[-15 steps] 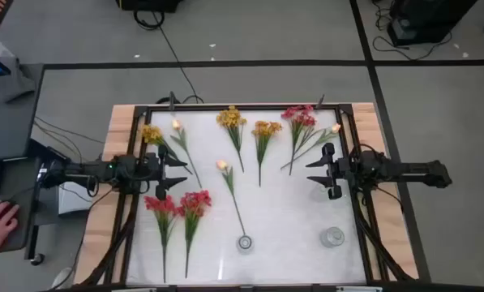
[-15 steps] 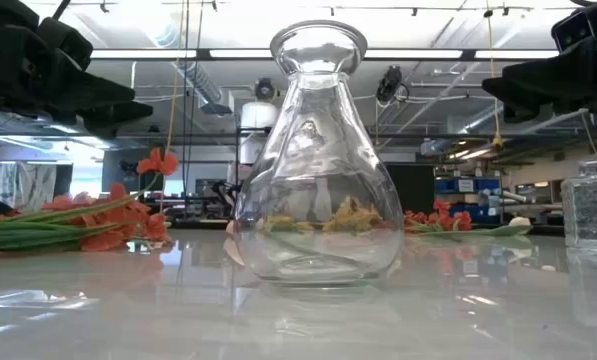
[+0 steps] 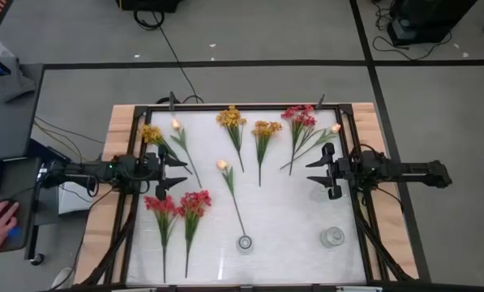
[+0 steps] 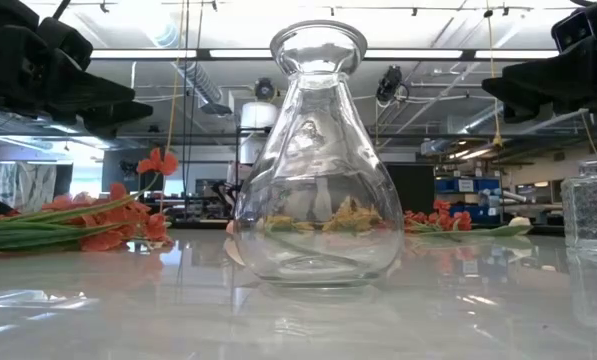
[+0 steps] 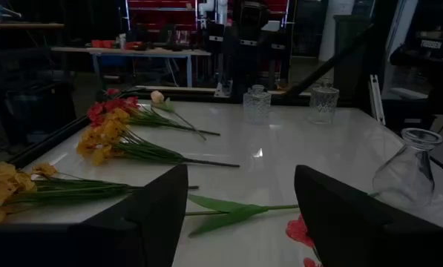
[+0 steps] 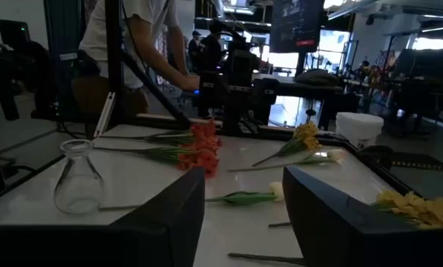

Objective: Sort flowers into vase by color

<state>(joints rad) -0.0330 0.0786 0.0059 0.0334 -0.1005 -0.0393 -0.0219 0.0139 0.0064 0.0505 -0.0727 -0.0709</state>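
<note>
left gripper (image 3: 173,172): mine, spread wide, empty, hung above left tabletop (image 3: 290,219) edge.
right gripper (image 3: 321,170): mine, spread apart, empty, hung over right edge.
flowers: all lay flat on tabletop; red bunches (image 3: 179,204) just beside left gripper, red-pink bunch (image 3: 299,118) near right gripper, yellow ones (image 3: 248,126) along far side, peach bud stem (image 3: 224,169) mid-table.
handling: I judged them light, floppy heads, thin stiff stems; pinch mid-stem.
glass vase (image 3: 246,242): near edge, held nothing.
second vase (image 3: 332,237): near right corner, empty too.

Left gripper (image 3: 179,173) at nine o'clock, jaws spread, right gripper (image 3: 313,171) at three (facing inward), jaws parted
</note>
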